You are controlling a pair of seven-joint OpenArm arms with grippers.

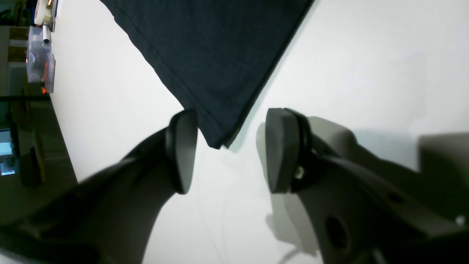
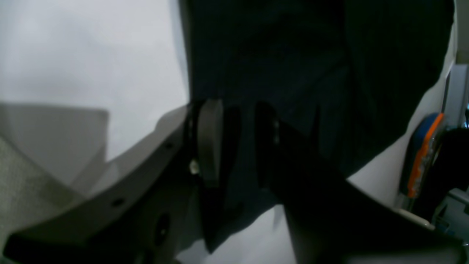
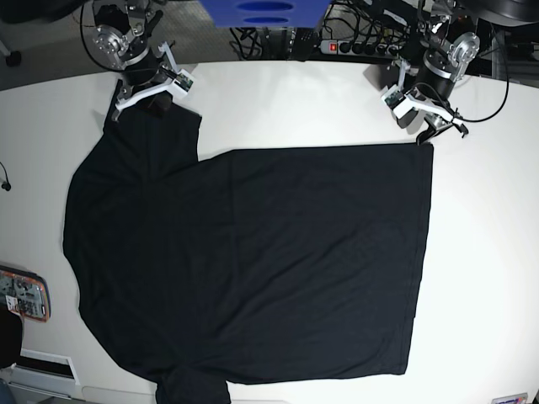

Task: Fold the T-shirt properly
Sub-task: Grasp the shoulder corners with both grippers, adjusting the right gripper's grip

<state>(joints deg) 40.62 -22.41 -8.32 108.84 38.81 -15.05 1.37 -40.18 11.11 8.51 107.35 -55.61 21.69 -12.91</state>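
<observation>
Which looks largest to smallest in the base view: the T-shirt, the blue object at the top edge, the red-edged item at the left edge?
1. T-shirt, by far the largest.
2. Blue object, partly cut off by the frame.
3. Red-edged item, also partly cut off, so ranks two and three are unsure.

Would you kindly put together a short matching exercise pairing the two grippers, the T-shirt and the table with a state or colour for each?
Things:
1. left gripper
2. right gripper
3. T-shirt
4. table

States or colours:
A. white
B. black, spread flat
C. open, a shirt corner between its pads
D. open over a sleeve of the shirt

Pairs: 1-C, 2-D, 3-B, 4-A
</observation>
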